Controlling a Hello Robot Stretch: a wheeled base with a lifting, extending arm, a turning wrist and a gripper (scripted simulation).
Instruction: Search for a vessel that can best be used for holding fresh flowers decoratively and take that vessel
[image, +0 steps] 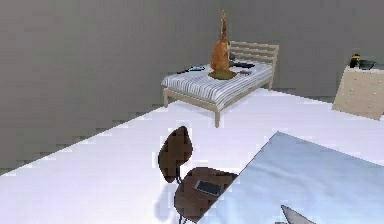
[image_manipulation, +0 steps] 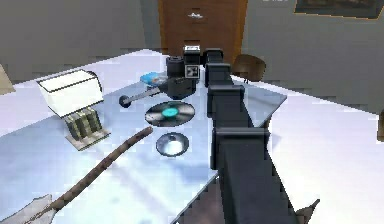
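In the forward view I see a room with grey walls and a pale floor (image: 100, 150). The largest thing near me is a pale blue table (image: 320, 170), cut off at that view's lower right. The table fills most of the arm side view.

Across the room, against the far wall, stands a wooden bed (image: 215, 92) with a striped mattress and a slatted headboard. The arm (image_manipulation: 245, 170), a dark square bar, rises from the arm side view's bottom edge over the table. A wooden dresser (image_manipulation: 205, 25) stands beyond the table.

A brown chair (image: 180, 160) sits just beside the table's near edge. A pale nightstand (image: 360, 95) is to the right of the bed.

The likely vase, a tall orange-brown shape (image: 220, 52), wide at the base and thin at the top, stands upright on the bed near the headboard, well apart from me.

On the table lie a white box (image_manipulation: 72, 90), a long brown stick (image_manipulation: 100, 170), a dark disc (image_manipulation: 170, 112) and a smaller grey disc (image_manipulation: 172, 145).

The gripper (image_manipulation: 172, 85) is at the arm's far end, above the dark disc in the picture. I cannot tell whether it holds anything.
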